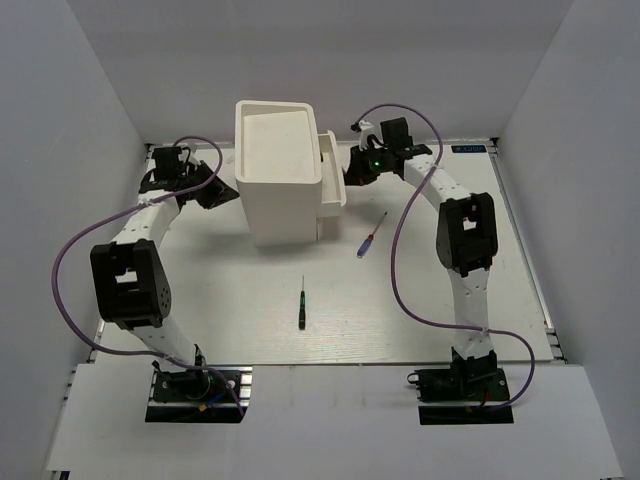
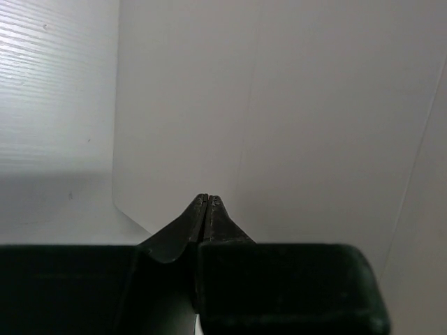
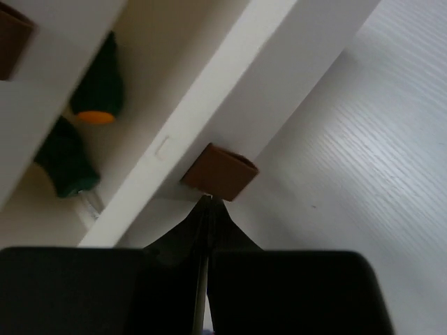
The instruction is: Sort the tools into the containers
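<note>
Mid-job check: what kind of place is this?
Probably a lab test cell, not a real workshop: white panels wall in a white table holding a drawer cabinet, a black screwdriver and a blue screwdriver.

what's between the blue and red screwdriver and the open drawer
Nothing visible: only table lies between the blue and red screwdriver and the open drawer. The shut right hand is at the drawer's knob, on its front.

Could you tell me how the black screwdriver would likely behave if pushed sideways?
The black screwdriver looks slim and round, so it would probably roll. Lying flat, it likely offers little to pinch.
</note>
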Motion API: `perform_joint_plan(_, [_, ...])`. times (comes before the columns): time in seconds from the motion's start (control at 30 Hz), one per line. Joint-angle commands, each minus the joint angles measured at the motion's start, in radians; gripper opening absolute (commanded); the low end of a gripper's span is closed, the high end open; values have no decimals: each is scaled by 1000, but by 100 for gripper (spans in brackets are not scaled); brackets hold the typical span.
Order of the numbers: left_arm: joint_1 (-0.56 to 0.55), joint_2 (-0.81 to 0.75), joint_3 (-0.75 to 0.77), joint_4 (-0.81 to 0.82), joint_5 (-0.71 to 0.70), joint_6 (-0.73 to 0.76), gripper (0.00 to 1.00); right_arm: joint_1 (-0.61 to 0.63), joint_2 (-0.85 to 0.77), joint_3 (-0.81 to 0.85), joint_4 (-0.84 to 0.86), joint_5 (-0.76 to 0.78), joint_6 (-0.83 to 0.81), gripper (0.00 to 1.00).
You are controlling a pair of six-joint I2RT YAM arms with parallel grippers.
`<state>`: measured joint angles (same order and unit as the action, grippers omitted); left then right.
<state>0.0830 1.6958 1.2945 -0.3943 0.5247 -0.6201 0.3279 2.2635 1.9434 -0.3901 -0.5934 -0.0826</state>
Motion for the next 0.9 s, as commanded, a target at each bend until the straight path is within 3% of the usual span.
perform_joint_plan(0.0, [-5, 7, 60, 25, 84, 37, 13, 36, -24, 86, 112, -207, 103, 0])
perform_joint_plan(0.6, [4, 39, 80, 6, 104, 37, 16, 108, 4, 103, 106, -215, 165, 0])
perform_joint_plan(0.8, [4, 21, 71, -12, 84, 37, 18, 94, -94, 23, 165, -178, 115, 0])
perform_joint_plan(0.87, [4, 21, 71, -12, 84, 37, 18, 99, -151, -13, 175, -97, 57, 0])
